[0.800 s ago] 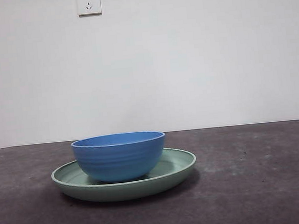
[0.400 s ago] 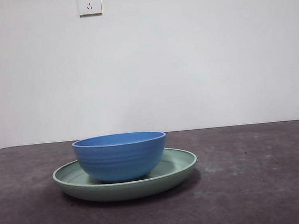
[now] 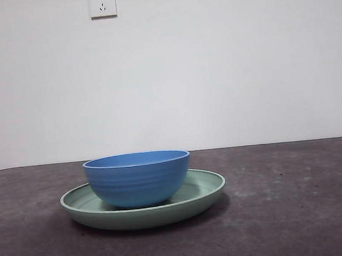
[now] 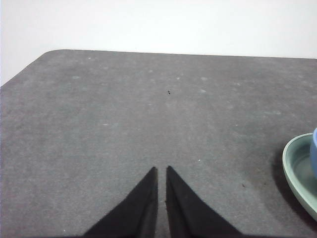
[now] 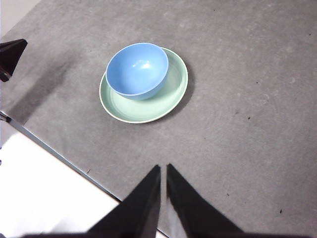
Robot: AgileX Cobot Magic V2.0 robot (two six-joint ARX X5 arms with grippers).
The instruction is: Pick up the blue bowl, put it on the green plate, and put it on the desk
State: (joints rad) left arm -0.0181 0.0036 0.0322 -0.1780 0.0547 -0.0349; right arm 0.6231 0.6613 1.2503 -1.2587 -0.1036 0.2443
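The blue bowl (image 3: 138,178) sits upright inside the green plate (image 3: 198,193), which rests on the dark grey desk (image 3: 288,213). In the right wrist view the bowl (image 5: 137,70) sits toward one side of the plate (image 5: 171,94), far off from my right gripper (image 5: 163,169), which is shut, empty and high above the desk near its edge. My left gripper (image 4: 161,171) is shut and empty over bare desk; the plate's rim (image 4: 297,173) and a sliver of the bowl (image 4: 314,158) show at that picture's edge. Neither gripper shows in the front view.
A white wall with a socket (image 3: 102,2) stands behind the desk. The desk edge (image 5: 54,148) and pale floor show in the right wrist view, with the other arm's black tip (image 5: 11,54) at the side.
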